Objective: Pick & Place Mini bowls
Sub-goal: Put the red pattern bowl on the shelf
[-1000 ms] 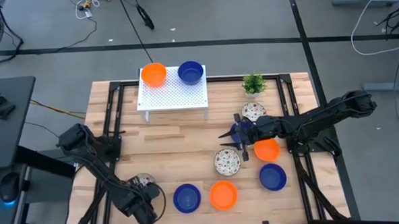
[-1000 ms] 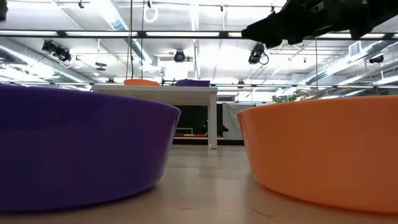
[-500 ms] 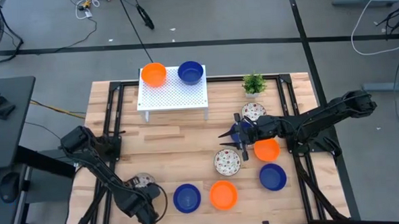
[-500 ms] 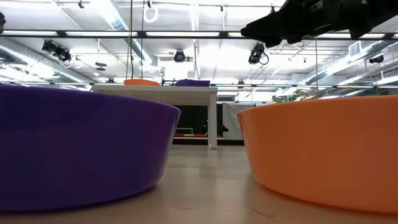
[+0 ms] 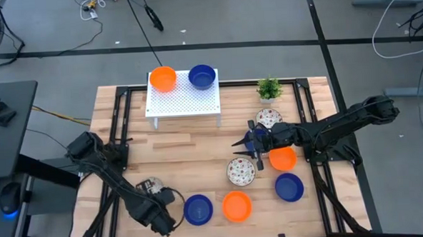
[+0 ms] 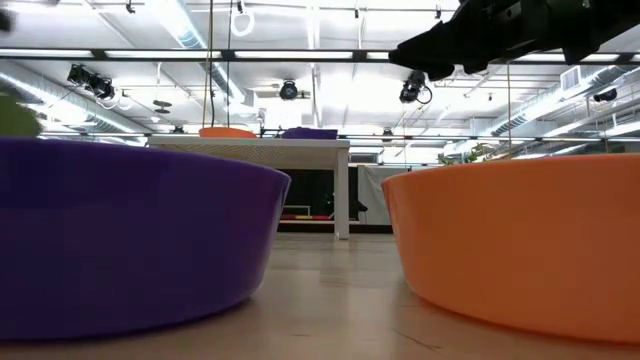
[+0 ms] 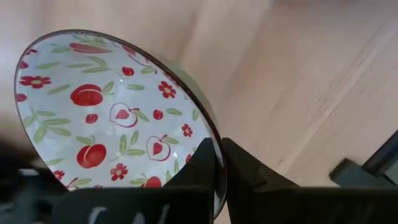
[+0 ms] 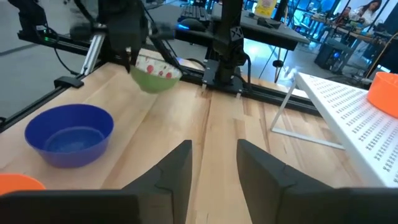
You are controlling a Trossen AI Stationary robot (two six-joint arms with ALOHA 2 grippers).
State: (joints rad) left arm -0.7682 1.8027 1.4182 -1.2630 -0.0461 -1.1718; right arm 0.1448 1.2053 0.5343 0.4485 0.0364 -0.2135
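Gripping a speckled bowl at the near edge of the surface

Left jaws (image 7: 217, 165) pinch the rim of a white bowl with red fruit and flower print (image 7: 106, 118), its outside green (image 8: 155, 76), held off the wood beside a blue bowl (image 5: 198, 209) and an orange bowl (image 5: 237, 205). Mid-surface, the right jaws (image 5: 245, 149) hang parted and empty over bare wood, near a patterned bowl (image 5: 240, 171), an orange bowl (image 5: 282, 158), a blue bowl (image 5: 289, 187) and another patterned one (image 5: 269, 118). Farther off, the white perforated rack (image 5: 183, 100) carries an orange bowl (image 5: 162, 78) and a blue bowl (image 5: 202, 77).
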